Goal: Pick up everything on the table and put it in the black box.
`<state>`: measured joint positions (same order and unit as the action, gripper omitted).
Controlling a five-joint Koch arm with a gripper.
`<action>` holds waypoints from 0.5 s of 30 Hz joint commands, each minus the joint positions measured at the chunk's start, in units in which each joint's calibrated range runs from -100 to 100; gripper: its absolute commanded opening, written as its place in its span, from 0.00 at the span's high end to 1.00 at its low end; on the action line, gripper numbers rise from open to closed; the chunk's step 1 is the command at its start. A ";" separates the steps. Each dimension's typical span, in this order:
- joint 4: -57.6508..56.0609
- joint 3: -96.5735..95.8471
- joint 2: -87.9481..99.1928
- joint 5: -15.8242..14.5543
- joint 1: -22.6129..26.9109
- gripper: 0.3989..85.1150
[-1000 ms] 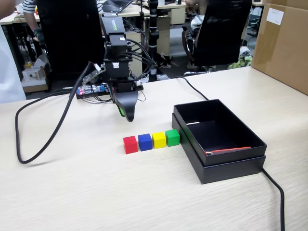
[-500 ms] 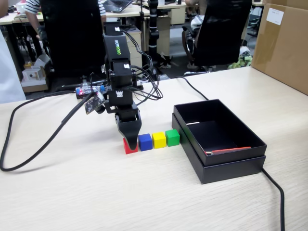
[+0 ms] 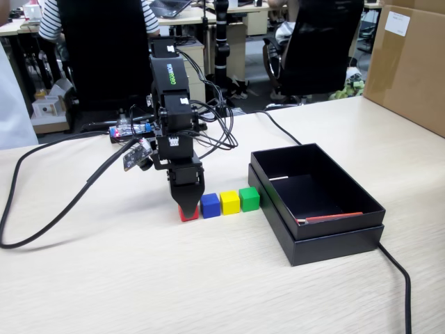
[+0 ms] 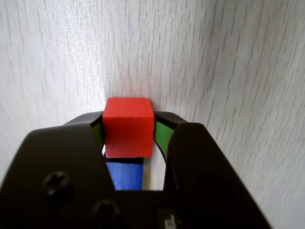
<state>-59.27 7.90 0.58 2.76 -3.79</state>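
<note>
Cubes red (image 4: 127,133), blue (image 3: 210,205), yellow (image 3: 230,202), green (image 3: 249,199); matte black box (image 3: 334,240) with thin red strip (image 3: 332,218); pale beige wood-grain table (image 3: 174,278); black gripper (image 4: 128,138) with green inner pads (image 4: 162,137); brown cardboard box (image 3: 410,66).

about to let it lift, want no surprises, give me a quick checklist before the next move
1. Red cube sits between the fingers: ok.
2. Fingers pressed tight on both cube sides: cannot tell; the wrist view shows a thin gap on the left.
3. Blue cube clear of the gripper: not ok; it sits right beside it.
4. Black box open, thin red strip inside, ready to receive: ok.
5. Yellow cube and green cube undisturbed in the row: ok.
</note>
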 commanded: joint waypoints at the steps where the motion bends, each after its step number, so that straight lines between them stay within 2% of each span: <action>1: -1.33 2.35 10.61 0.10 -0.05 0.84; 7: -4.87 3.35 26.55 0.05 2.69 0.84; 11: -4.87 8.06 30.69 -1.66 9.62 0.84; 15: -4.87 13.41 26.67 -2.69 13.82 0.84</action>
<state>-64.00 17.30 26.21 0.32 9.16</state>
